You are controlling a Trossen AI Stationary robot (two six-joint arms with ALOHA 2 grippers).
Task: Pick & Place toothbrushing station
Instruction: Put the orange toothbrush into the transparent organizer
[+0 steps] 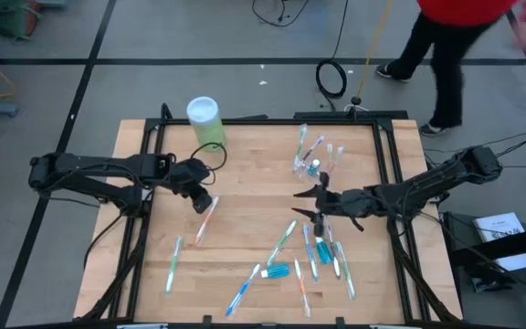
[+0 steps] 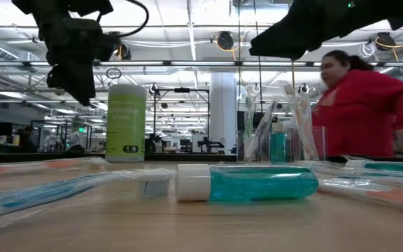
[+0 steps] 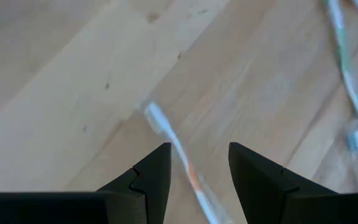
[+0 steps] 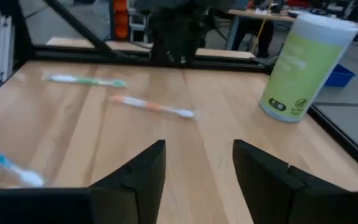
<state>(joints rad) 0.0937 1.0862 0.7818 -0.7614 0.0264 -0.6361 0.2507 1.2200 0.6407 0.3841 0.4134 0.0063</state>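
A small clear cup (image 1: pixel 316 161) holding a few toothbrushes and a tube stands at the far right of the wooden table (image 1: pixel 254 192); it also shows in the low view (image 2: pixel 280 143). Several toothbrushes (image 1: pixel 313 251) and a blue toothpaste tube (image 1: pixel 276 271) lie flat near the front. My left gripper (image 1: pixel 203 202) is open, raised above an orange-and-white toothbrush (image 3: pixel 166 132) that lies flat on the table; its fingers stand on either side of it without touching. My right gripper (image 1: pixel 307 203) is open and empty, just in front of the cup.
A light-green canister with a white lid (image 1: pixel 205 121) stands at the far left. A green-and-white toothbrush (image 1: pixel 173 263) lies near the left front. A person in red (image 1: pixel 455 37) walks beyond the table's far right corner. Bare wood lies between the two grippers.
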